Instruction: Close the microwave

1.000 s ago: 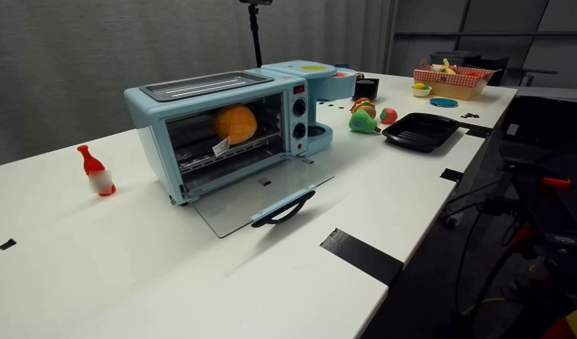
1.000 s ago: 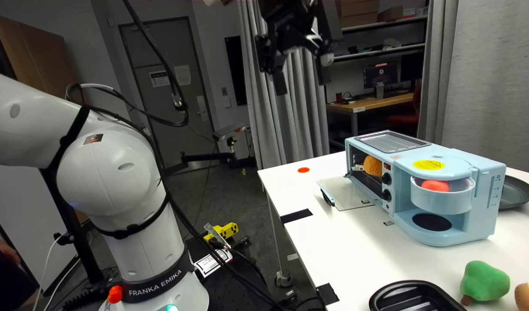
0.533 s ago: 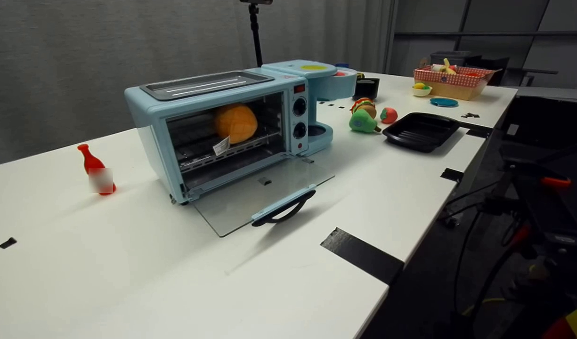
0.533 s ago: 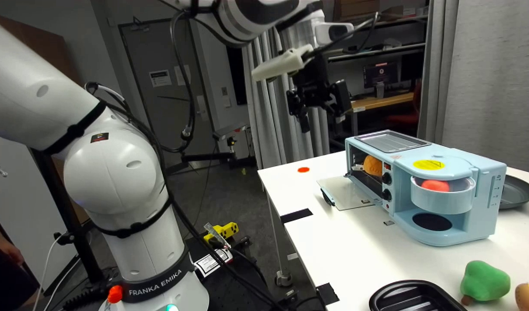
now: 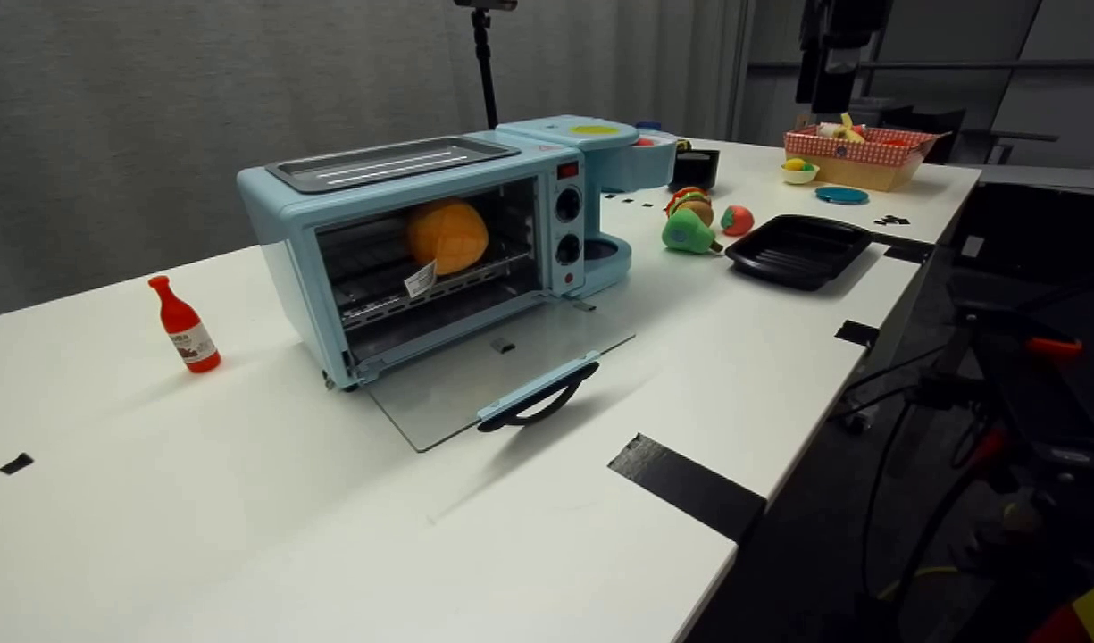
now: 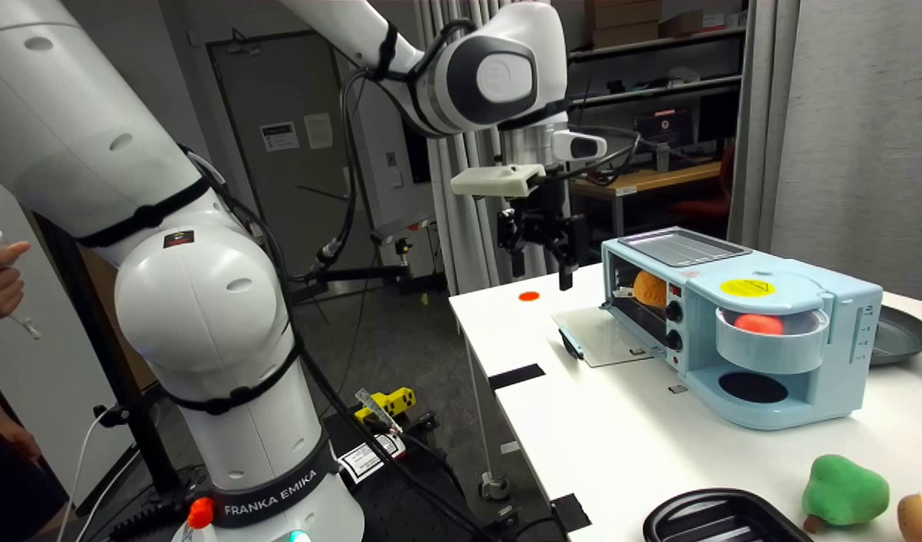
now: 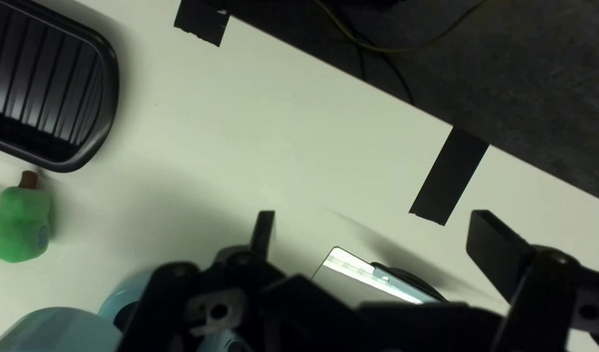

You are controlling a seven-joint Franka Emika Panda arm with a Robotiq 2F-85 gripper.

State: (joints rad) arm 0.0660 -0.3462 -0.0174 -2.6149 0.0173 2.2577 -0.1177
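Observation:
The light-blue microwave [image 5: 288, 277] stands on the white table, and it also shows in an exterior view [image 6: 762, 272]. Its glass door [image 5: 502, 357] is dropped open, low over the table, with the black handle [image 5: 547, 402] at its outer edge. An orange plush [image 5: 446, 234] sits on the rack inside. My gripper [image 6: 542, 272] hangs in the air above the table, fingers down, apart from the door. In the wrist view my gripper [image 7: 372, 220] is open and empty. The handle [image 7: 411, 278] lies below, between the fingers' span, partly hidden by the gripper body.
A red bottle [image 5: 186, 326] stands beside the microwave. A black tray [image 6: 720, 519], a green pear [image 6: 844, 488] and a strawberry [image 5: 737, 219] lie on its knob side. The table edge with black tape [image 6: 516, 376] runs in front of the door. A basket [image 5: 868, 165] stands farther off.
The arm has come down into view, and my gripper is lower over the table, staying open. The microwave door has not moved. A person's hand has appeared at one edge.

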